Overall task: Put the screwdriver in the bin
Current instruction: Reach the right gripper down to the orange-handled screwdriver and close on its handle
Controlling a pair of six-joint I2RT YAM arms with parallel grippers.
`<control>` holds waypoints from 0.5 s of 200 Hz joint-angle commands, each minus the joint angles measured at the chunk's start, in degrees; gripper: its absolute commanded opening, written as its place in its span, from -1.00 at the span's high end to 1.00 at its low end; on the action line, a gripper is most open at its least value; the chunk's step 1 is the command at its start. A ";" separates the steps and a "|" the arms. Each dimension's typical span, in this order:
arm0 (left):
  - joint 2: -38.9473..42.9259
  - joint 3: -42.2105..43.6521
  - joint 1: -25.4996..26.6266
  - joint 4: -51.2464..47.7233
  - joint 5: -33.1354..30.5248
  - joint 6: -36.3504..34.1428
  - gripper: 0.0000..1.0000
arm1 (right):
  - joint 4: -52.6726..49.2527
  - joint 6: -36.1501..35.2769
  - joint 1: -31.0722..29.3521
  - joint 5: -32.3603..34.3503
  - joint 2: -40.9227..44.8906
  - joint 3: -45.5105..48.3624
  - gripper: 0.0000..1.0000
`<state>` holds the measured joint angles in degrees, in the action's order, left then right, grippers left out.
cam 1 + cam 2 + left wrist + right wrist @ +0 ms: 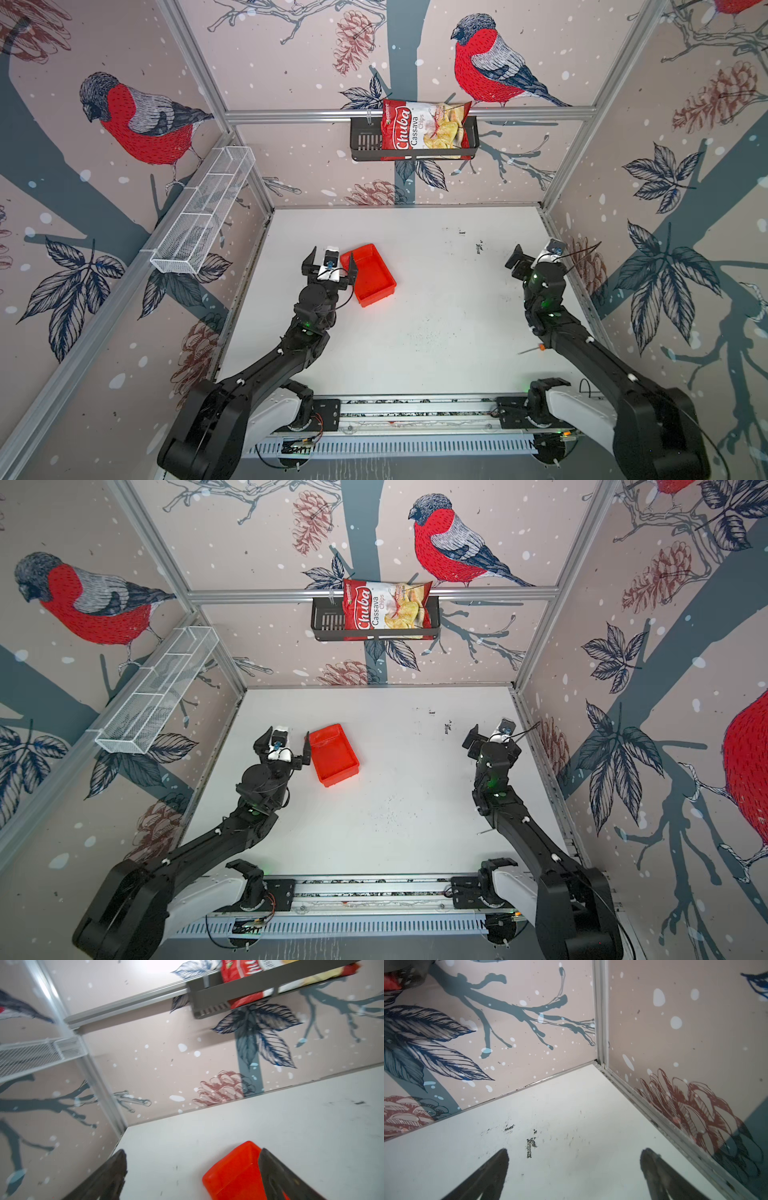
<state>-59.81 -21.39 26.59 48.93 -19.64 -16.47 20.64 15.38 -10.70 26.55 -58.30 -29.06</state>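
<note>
Inspecting screwdriver (531, 350): judged light, stiff, slim; best pinched across handle. Found left gripper (192, 1152) and right gripper (576, 1151) spread wide, empty.

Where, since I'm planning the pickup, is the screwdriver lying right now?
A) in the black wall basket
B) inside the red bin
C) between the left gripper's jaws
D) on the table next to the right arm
D: the screwdriver lies on the white table right beside the right arm, apart from the empty bin.
</note>
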 commanded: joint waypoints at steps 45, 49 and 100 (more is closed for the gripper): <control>-0.95 -11.13 14.57 -23.22 13.24 -3.34 -0.94 | -35.80 18.11 0.46 -2.31 10.47 -1.69 -0.99; -1.19 -11.84 14.63 -24.30 15.45 -3.24 -0.94 | -37.07 19.19 0.78 -2.98 10.91 -1.78 -0.99; -8.58 -16.74 14.63 -27.80 36.83 -5.06 -0.94 | -49.36 31.45 4.76 -4.83 12.85 -0.44 -0.99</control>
<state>-65.32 -36.75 41.08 24.29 3.97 -19.86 -19.73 39.03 -7.64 22.06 -45.58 -30.09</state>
